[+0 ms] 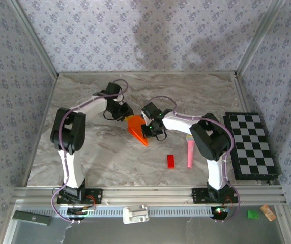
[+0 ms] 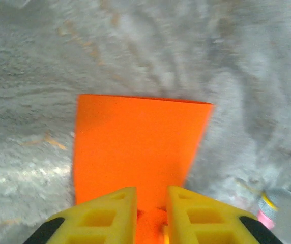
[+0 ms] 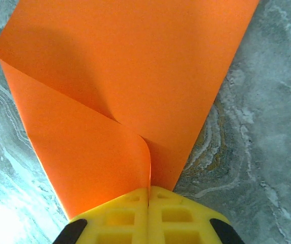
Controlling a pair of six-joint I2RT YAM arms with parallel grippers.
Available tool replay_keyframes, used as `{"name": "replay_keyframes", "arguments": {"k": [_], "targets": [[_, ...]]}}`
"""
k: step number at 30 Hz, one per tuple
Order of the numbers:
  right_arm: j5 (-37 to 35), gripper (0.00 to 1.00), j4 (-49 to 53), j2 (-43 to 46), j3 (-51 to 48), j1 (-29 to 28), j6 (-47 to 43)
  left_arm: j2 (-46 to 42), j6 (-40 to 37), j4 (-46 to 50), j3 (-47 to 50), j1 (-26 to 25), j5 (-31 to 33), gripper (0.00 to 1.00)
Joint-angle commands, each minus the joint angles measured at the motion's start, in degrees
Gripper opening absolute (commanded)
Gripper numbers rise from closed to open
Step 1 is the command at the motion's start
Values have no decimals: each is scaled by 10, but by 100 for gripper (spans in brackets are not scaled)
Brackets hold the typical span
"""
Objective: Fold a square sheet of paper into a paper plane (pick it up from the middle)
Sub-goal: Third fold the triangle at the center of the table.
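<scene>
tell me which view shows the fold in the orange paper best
The right wrist view: the square sheet of paper looms large, one flap curling over, pinched in the shut right end effector. The left wrist view shows a flat end of it at the left end effector. The top view shows a small orange wedge.

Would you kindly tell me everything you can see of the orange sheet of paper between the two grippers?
The orange sheet of paper is thin, matte and bright, sitting mid-table over the marbled surface. It is partly folded: one flap curls over in a soft, uncreased bend. The right gripper is shut on its edge at that bend. The left gripper straddles another edge, jaws slightly parted.
</scene>
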State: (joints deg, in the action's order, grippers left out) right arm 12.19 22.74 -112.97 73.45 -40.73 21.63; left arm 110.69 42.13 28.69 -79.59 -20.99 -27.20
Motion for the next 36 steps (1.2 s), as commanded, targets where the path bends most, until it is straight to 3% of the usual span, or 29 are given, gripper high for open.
{"name": "replay_keyframes", "arguments": {"k": [1,7,13,36], "targets": [[-7,0,27,-24,10,3,5,-60,48,-43,51,-1,-9,23],[-4,0,30,-28,11,3,3,-106,134,-145,157,-25,-43,15],[-4,0,32,-30,13,3,3,-111,178,-189,215,-55,-51,8],[-5,0,41,-36,19,4,7,-55,169,-213,247,-67,-51,5]]}}
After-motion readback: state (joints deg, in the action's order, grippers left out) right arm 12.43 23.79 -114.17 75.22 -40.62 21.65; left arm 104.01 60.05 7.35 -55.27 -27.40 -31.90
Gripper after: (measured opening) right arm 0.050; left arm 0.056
